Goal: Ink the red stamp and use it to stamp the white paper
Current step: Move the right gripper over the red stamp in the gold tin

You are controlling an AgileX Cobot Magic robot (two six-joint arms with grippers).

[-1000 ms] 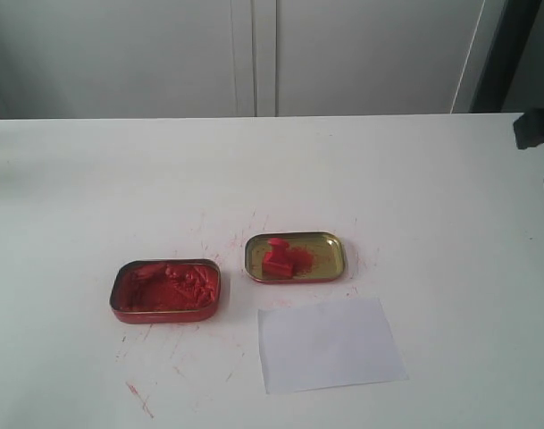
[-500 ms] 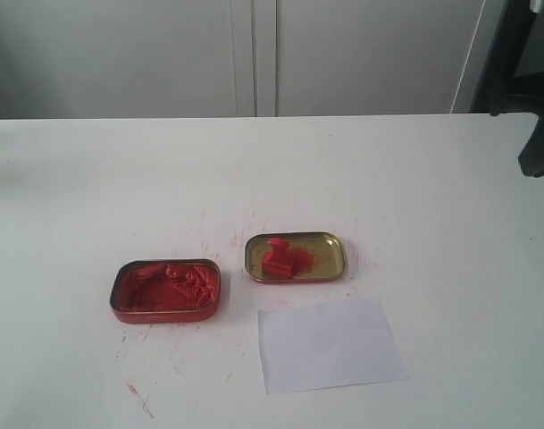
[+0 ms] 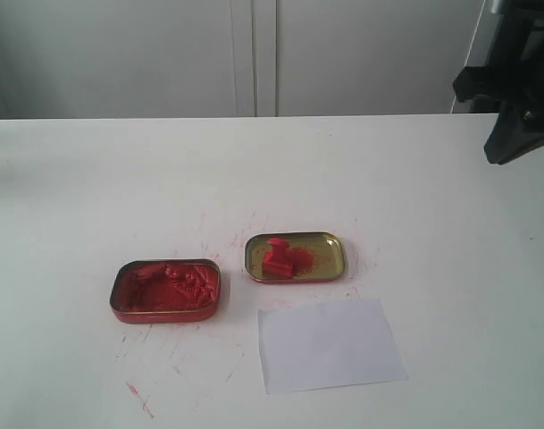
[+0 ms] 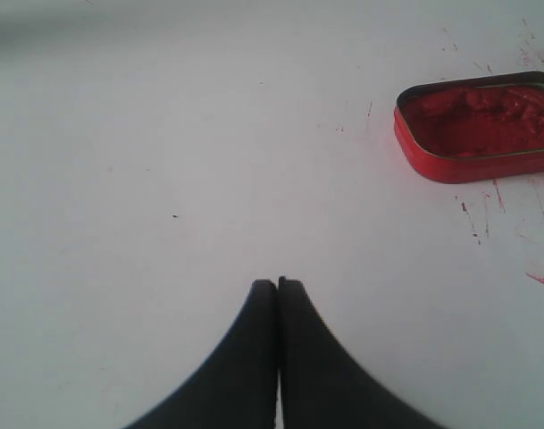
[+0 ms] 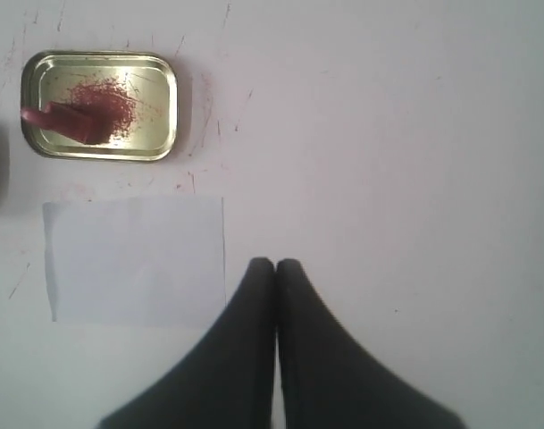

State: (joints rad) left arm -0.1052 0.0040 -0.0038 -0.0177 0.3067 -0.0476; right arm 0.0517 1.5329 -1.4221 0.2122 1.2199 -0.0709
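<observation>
The red stamp (image 3: 277,257) lies inside the gold-coloured tin (image 3: 329,265) near the table's middle; the right wrist view shows the stamp (image 5: 59,121) in that tin (image 5: 155,98) too. The white paper (image 3: 330,345) lies flat just in front of the tin, also seen as the paper (image 5: 133,259) in the right wrist view. My right gripper (image 5: 275,263) is shut and empty, high above the table's right side; its arm (image 3: 517,85) shows at the upper right. My left gripper (image 4: 278,283) is shut and empty over bare table, away from the red tin.
A red tin of lumpy ink paste (image 3: 167,290) sits left of the gold tin, also in the left wrist view as the red tin (image 4: 479,128). Red smears (image 3: 138,399) mark the white tabletop (image 3: 93,188). A white cabinet wall (image 3: 254,54) stands behind.
The right arm has come further into the exterior view from the right edge, moving left and up. Tins, stamp and paper have not moved.
</observation>
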